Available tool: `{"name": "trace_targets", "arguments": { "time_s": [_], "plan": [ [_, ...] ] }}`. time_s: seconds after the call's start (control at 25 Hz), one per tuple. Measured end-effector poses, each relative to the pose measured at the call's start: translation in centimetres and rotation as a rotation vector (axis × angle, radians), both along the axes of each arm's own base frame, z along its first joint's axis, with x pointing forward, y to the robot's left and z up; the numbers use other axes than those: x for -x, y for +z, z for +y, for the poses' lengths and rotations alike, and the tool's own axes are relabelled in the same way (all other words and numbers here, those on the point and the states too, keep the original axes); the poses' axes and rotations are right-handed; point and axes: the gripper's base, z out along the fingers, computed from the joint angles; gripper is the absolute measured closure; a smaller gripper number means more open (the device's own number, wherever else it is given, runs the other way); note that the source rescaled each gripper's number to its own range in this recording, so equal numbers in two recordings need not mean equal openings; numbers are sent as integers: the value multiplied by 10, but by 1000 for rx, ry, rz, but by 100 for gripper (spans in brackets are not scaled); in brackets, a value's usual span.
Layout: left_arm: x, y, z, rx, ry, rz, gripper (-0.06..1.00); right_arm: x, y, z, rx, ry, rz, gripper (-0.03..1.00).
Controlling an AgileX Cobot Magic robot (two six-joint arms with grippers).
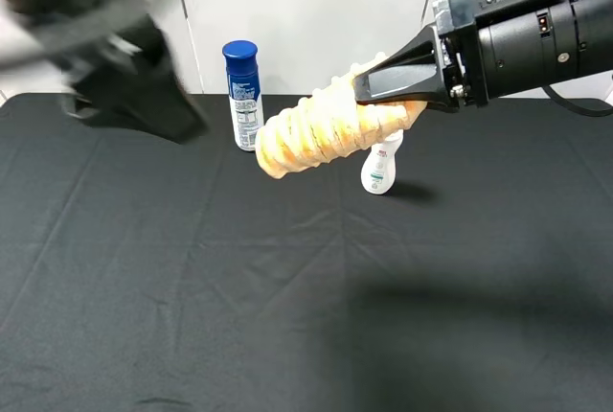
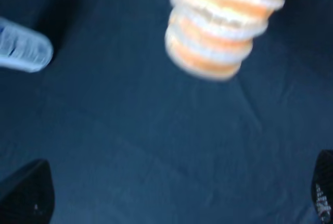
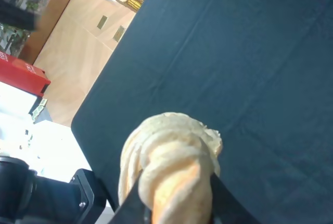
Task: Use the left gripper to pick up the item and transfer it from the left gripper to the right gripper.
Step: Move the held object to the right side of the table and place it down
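The item, a peach-tan ridged loaf, hangs in the air above the black table, pointing left. My right gripper is shut on its right end. In the right wrist view the item sits between the two black fingers. My left gripper is blurred at the upper left, well apart from the item. In the left wrist view its fingertips stand wide apart and empty, and the item's free end shows ahead of them.
A blue-capped spray can stands at the back of the black cloth table, left of the item. A small white bottle stands under the item's right end. The can also shows in the left wrist view.
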Motion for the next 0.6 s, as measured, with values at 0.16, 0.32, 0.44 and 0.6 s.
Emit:
{"name": "trace_targets", "arguments": {
  "time_s": [0.16,0.32,0.44,0.6],
  "plan": [
    [16,14,21,17,76,14,-6,-1,0,0,2,-6,-2,93],
    [40,21,51,52,149,-17,-6,0,0,0,8,-3,-4,93],
    [59,5,72,57,187,-5,-6,0,-1,-1,18,-3,2,93],
    [87,-27,102,73,233,24,-6,0,-3,-1,34,-2,8,94]
  ]
}}
